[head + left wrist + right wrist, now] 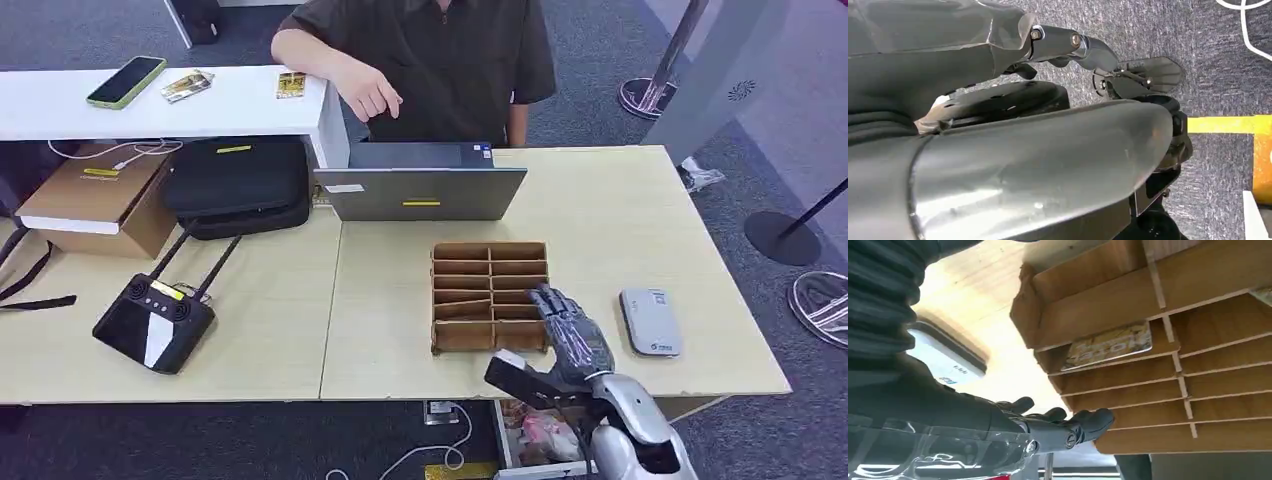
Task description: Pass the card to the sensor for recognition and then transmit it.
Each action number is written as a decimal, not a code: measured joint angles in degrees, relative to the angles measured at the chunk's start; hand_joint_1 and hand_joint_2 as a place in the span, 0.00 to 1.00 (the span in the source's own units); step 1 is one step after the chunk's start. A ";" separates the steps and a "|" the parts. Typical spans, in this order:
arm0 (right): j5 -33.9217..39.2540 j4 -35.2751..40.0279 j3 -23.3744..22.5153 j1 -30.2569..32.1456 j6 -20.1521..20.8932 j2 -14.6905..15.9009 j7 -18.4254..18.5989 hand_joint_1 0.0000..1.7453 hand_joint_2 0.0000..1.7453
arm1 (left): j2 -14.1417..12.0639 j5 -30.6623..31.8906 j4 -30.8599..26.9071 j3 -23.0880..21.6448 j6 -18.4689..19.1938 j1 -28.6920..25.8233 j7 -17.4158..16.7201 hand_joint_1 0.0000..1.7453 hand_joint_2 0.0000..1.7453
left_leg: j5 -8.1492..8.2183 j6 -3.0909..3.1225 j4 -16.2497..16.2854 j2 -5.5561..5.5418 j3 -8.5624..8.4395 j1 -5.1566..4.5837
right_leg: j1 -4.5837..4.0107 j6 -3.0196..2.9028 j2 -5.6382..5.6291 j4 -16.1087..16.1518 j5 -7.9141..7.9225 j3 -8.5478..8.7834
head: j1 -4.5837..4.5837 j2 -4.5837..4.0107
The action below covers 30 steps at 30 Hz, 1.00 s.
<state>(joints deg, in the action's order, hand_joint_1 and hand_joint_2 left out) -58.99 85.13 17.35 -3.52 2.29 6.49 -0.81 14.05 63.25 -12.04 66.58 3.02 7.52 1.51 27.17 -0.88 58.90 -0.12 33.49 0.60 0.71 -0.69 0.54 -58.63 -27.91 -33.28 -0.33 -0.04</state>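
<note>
- Brown wooden card rack (489, 297) with thin slat dividers forming two columns of shallow slots, lying flat on the desk in front of the laptop.
- Card (1109, 345), glossy, yellowish printed face, lying in one slot of the rack in the right wrist view; which slot cannot be told from the head view, where the right hand covers part of the near right column.
- Right hand (566, 335), dark jointed fingers (1083, 424) on a silver forearm, extended and spread over the rack's near right corner, holding nothing; thumb stuck out to the side.
- Left hand (1128, 75), dark metal and grey cover, seen in the left wrist view over grey carpet; whether its fingers are curled or spread cannot be told.
- Card reader (650, 321), flat grey-white rounded rectangle, on the desk just right of the right hand, apart from the rack.
- Laptop (420, 190), grey, lid raised with its back toward the camera, a yellow strip on it.
- Desk (620, 230), pale wood laminate, two tops butted together.
- Black remote controller (153, 322) with two antennas, black bag (238, 185) and cardboard box (95, 198) on the left desk.
- White counter (60, 105) carrying a green-cased phone (126, 81) and two small cards (188, 86).
- Person (420, 55) in a dark shirt behind the laptop, one hand hanging off the counter edge.
- Grey carpet floor (600, 60); stanchion bases at right.
</note>
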 joint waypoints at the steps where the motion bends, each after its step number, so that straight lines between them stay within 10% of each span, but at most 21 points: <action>1: 0.00 -0.26 0.07 -0.19 0.00 -0.04 -0.04 0.00 1.00 | -0.02 0.00 0.00 0.00 0.00 0.00 0.00 0.00 0.00 | 0.00 0.00 0.00 0.00 0.00 0.00 | 0.00 0.00 0.00 0.00 0.00 0.00 | 0.00 0.00; 24: -0.02 -1.94 0.63 -0.06 -1.09 -0.39 1.09 0.00 1.00 | -0.24 0.48 0.00 -0.28 0.28 -0.10 -0.13 0.00 0.00 | 0.00 0.00 0.00 0.01 -0.01 0.00 | 0.00 0.00 -0.01 0.00 0.00 -0.01 | 0.00 0.00; 25: -0.18 -1.90 0.63 -0.01 -1.11 -0.39 1.14 0.80 1.00 | -0.26 0.55 0.00 -0.50 0.28 -0.10 -0.15 0.00 0.00 | 0.00 0.00 0.00 0.01 -0.01 0.00 | 0.00 0.00 -0.01 0.00 0.00 0.00 | 0.00 0.00; 26: -0.24 -1.90 0.63 0.02 -1.16 -0.39 1.18 1.00 1.00 | -0.26 0.59 0.00 -0.70 0.28 -0.10 -0.20 0.00 0.00 | 0.00 0.00 0.00 0.01 -0.01 0.00 | 0.00 0.00 -0.01 0.00 0.00 0.00 | 0.00 0.00; 28: -0.69 -1.75 0.63 0.12 -1.85 -0.39 1.33 1.00 1.00 | -0.26 0.61 0.00 -1.01 0.26 -0.10 -0.22 0.00 0.00 | 0.00 0.00 0.00 0.01 -0.01 0.00 | 0.00 0.00 -0.01 0.00 0.00 0.00 | 0.00 0.00; 29: -1.09 -1.62 0.63 0.15 -2.43 -0.39 1.42 1.00 0.00 | -0.26 0.63 0.00 -1.05 0.22 -0.10 -0.22 0.00 0.00 | 0.00 0.00 0.00 0.01 -0.01 0.00 | 0.00 0.00 -0.01 0.00 0.00 0.00 | 0.00 0.00; 30: -1.48 -1.47 0.63 0.16 -3.10 -0.39 1.68 1.00 0.00 | -0.26 0.63 0.00 -1.09 0.20 -0.10 -0.22 0.00 0.00 | 0.00 0.00 0.00 0.01 -0.01 0.00 | 0.00 0.00 -0.01 0.00 0.00 0.00 | 0.00 0.00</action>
<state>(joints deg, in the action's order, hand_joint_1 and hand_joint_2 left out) -60.48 83.67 17.99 -3.36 -0.81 6.10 0.87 13.79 63.89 -12.04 65.48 3.21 7.42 1.29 27.17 -0.88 58.90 -0.11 33.48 0.60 0.71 -0.69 0.53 -58.63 -27.90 -33.28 -0.33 -0.04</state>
